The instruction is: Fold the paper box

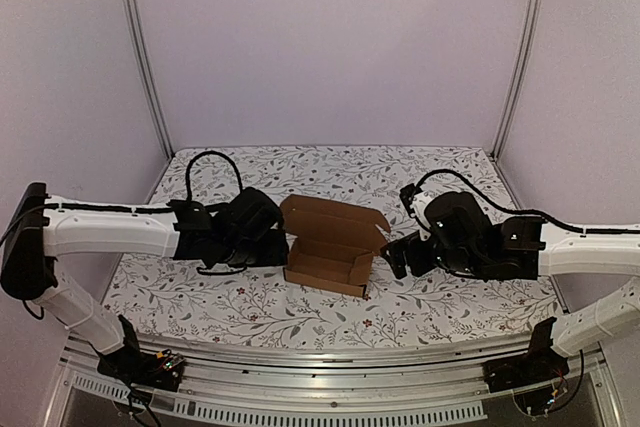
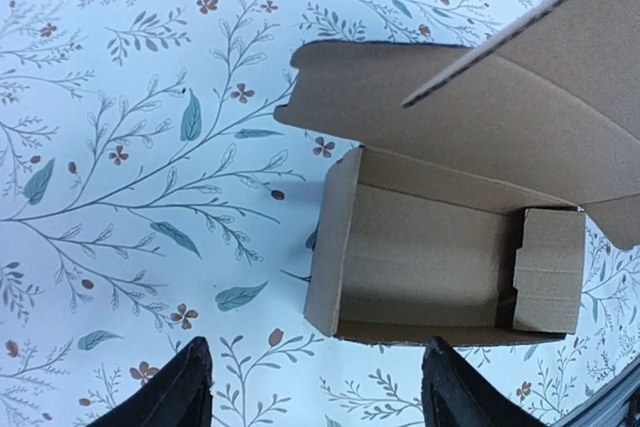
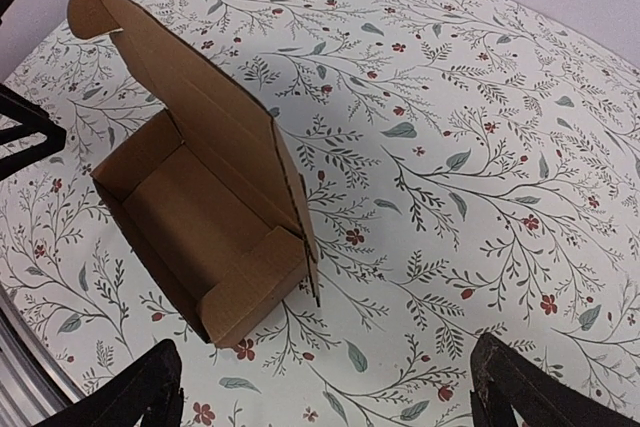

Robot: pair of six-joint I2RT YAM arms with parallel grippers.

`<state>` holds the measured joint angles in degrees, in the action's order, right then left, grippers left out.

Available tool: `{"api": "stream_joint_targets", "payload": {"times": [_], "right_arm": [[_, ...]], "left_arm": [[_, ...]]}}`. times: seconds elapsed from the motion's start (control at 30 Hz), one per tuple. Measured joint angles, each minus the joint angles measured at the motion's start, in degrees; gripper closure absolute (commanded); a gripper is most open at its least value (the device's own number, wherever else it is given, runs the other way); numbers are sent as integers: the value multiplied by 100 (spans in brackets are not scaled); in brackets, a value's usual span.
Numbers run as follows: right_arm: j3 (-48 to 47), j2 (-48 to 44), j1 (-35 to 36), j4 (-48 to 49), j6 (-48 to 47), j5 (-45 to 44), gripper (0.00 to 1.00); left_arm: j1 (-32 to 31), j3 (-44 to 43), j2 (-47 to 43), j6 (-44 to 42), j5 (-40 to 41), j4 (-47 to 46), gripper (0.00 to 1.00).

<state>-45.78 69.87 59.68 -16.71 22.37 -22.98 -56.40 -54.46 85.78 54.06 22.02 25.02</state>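
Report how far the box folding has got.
Done: the paper box has its walls up, forming an open tray. In hand: nothing; the left gripper and right gripper are open, one on each side of it. Left: the lid stands raised and needs folding down and tucking in.

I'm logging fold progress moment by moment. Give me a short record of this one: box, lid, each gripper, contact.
box: brown carton, walls up, standing on the table
inside: empty
lid: open, raised at the far side
left gripper: left of the box, jaws open, holding nothing
right gripper: right of the box, jaws open, holding nothing
contact: no touch on the box visible
fold status: lid not yet closed
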Motion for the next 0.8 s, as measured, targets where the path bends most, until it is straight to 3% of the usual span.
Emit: {"api": "stream_joint_targets", "payload": {"times": [0.37, 0.8], "right_arm": [[11, 11, 0, 0, 264, 15, 1], [326, 203, 284, 96, 988, -52, 1]], "left_arm": [[507, 17, 529, -1285, -909, -789, 35], [568, -181, 1408, -1440, -763, -1106, 51]]}}
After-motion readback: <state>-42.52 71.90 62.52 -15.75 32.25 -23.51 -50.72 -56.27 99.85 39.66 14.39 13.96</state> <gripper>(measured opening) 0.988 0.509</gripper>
